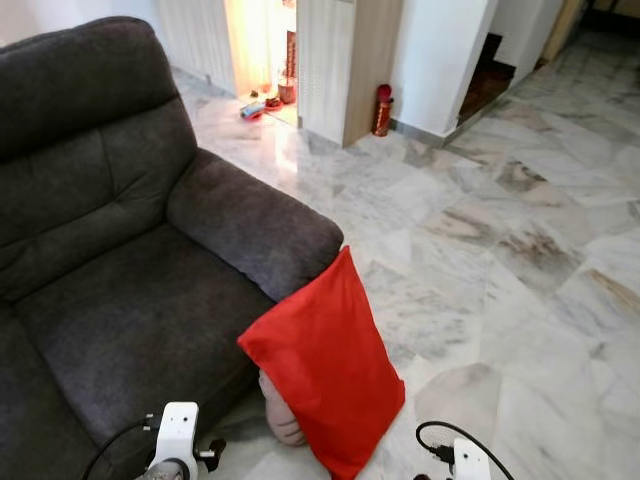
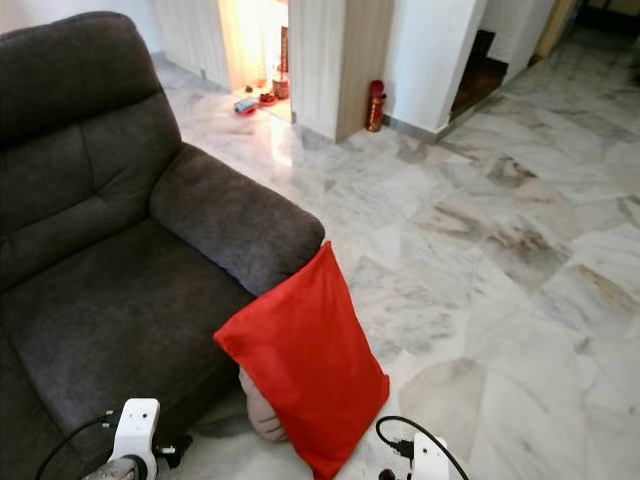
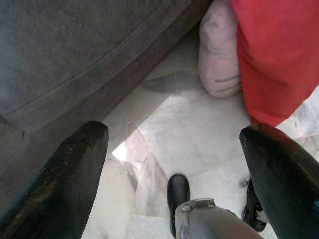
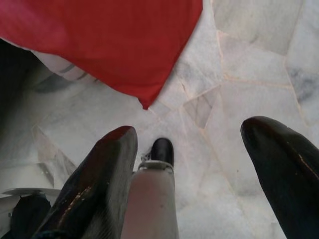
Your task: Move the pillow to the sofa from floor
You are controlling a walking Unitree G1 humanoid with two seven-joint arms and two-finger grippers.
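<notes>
Beside the sofa's armrest [image 1: 255, 232], the red pillow [image 1: 325, 375] is standing on the floor [image 1: 500, 260], tilted and leaning with its upper corner against the armrest. A second, pale pink cushion [image 3: 219, 55] is lying behind it, close to the base of the sofa [image 1: 120, 300].

Judging from this, the task is only beginning: the pillow is not yet lifted, and both grasping and carrying to the seat are remaining. The left claw [image 3: 174, 164] is hanging released above the floor near the sofa's base, with nothing between its fingers. The right claw [image 4: 194, 164] is also released and is hovering over the floor just beside the pillow's lower corner.

The pillow is looking soft and smooth, with sharp pointed corners and a flat shape. The sofa is covered in dark grey, rough, thick fabric with rounded padding. The floor is polished marble, shining, with grey veins.
</notes>
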